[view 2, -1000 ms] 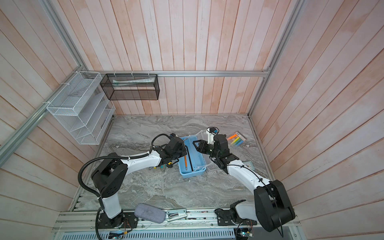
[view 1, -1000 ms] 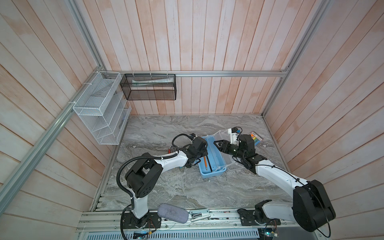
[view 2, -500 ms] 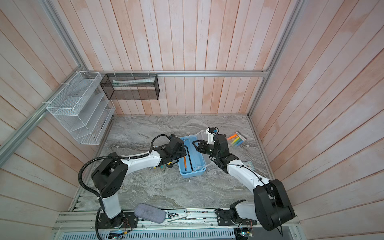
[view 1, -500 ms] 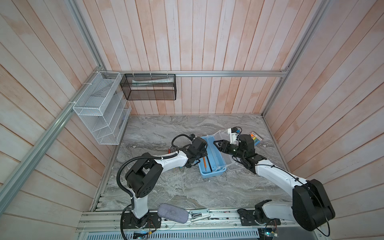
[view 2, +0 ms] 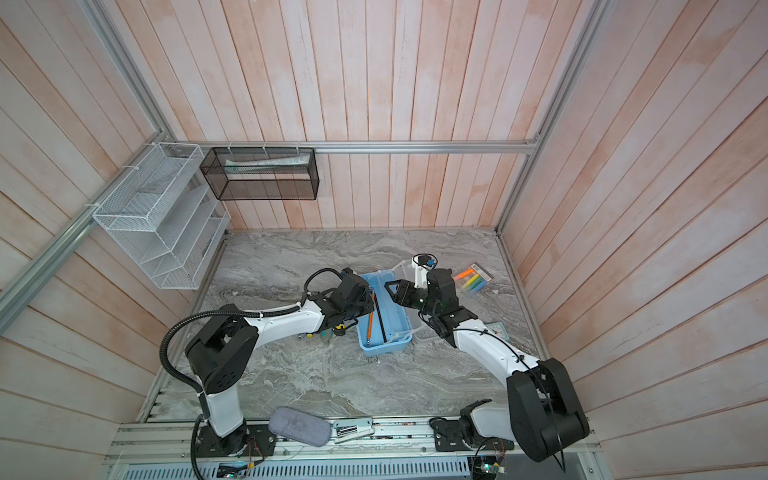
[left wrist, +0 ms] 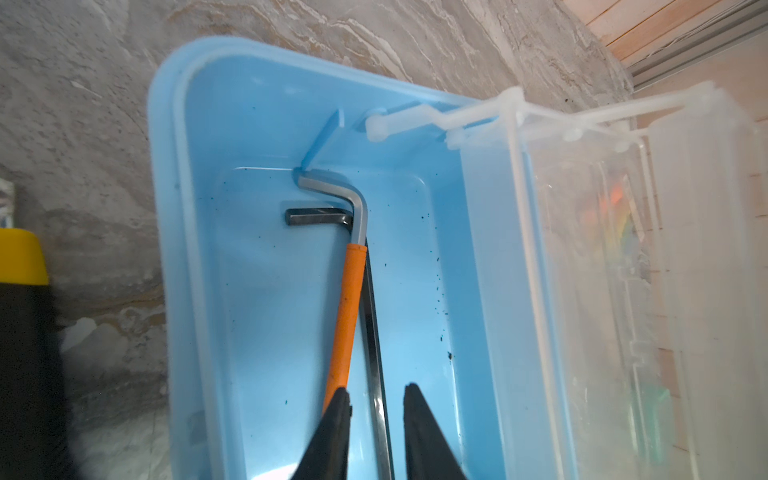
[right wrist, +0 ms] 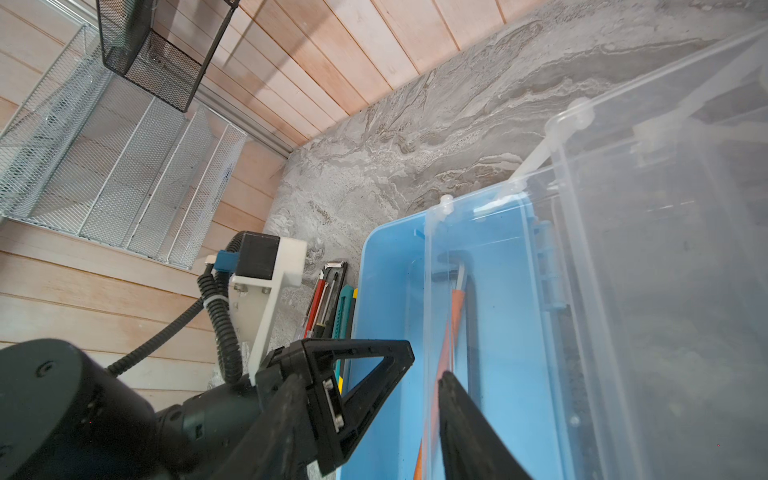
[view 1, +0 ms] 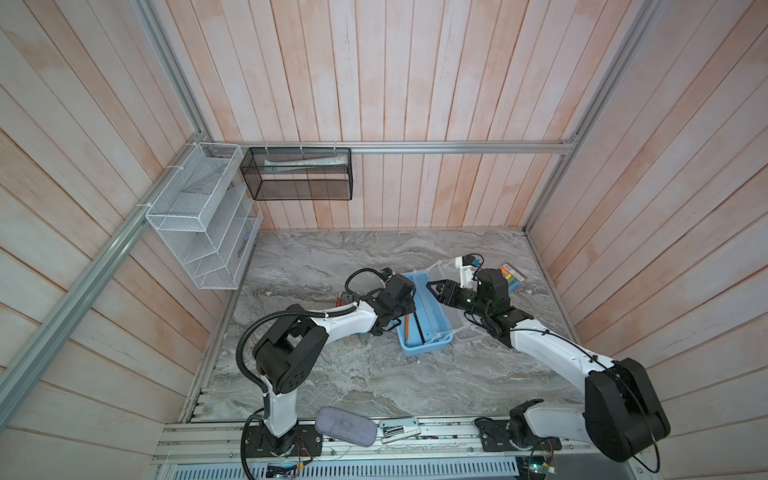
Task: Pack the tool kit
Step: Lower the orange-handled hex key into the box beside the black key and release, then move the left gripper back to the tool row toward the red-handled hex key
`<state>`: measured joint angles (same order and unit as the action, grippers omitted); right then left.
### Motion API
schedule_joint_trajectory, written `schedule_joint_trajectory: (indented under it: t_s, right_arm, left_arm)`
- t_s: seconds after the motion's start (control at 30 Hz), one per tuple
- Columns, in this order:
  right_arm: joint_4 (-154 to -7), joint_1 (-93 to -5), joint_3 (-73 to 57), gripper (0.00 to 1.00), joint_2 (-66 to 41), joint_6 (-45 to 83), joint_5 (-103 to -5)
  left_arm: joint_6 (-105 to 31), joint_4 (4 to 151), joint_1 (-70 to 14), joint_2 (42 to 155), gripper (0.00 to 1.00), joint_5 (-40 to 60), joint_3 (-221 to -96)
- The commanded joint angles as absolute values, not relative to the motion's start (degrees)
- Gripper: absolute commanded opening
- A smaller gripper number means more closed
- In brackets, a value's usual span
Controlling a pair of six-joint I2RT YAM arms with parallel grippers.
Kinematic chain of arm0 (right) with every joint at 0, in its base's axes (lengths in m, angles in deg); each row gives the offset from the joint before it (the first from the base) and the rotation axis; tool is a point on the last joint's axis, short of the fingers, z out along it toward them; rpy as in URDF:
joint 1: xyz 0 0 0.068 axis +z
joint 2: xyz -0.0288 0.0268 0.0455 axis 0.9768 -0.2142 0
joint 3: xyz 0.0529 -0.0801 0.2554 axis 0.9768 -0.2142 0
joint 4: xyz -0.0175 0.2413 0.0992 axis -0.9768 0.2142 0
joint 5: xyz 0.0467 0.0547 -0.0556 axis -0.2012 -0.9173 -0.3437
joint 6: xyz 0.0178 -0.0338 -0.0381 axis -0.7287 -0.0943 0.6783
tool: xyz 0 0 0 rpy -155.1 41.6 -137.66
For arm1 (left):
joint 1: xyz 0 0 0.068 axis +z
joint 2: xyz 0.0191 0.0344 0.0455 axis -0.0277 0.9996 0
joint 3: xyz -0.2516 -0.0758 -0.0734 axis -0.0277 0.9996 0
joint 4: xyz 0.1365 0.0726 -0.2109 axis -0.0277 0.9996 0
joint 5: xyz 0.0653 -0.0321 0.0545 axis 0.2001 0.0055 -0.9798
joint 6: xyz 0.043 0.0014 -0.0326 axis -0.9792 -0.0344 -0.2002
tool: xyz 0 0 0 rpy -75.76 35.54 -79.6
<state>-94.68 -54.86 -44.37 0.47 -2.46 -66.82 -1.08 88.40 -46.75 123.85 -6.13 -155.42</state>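
Observation:
The light-blue tool kit box lies on the marble table with its clear lid swung up on the right side. An orange-sleeved hex key and a black hex key rest on its floor. My left gripper hangs open just above them, with the black key running under the gap. My right gripper is open over the box, and the lid's free edge stands between its fingers. Screwdrivers and a yellow-black knife lie on the table left of the box.
A pack of coloured markers lies by the right wall. A grey pouch and a white flat thing sit on the front rail. A white wire rack and a black mesh basket hang on the back-left walls.
The left gripper's jaws have parted a little over the hex keys. Both arms and the lid have stayed in place.

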Motion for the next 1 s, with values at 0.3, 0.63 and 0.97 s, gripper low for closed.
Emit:
schedule_joint_trajectory:
  t_s: [0.3, 0.63, 0.97]
  right_arm:
    - [-93.8, -53.8, -43.0, 0.51, 2.7, 0.1, -68.0]
    - [-86.7, -47.4, -37.4, 0.51, 3.6, 5.8, -58.3]
    - [-88.4, -46.0, -36.7, 0.51, -0.6, 7.9, -55.6]
  left_arm:
    - [-14.7, 88.3, -45.6, 113.2, 0.37, -12.0, -152.2]
    - [-22.5, 93.4, -42.6, 101.1, 0.44, -15.8, -145.0]
    - [-23.6, 94.9, -36.0, 93.4, 0.44, -13.4, -137.8]
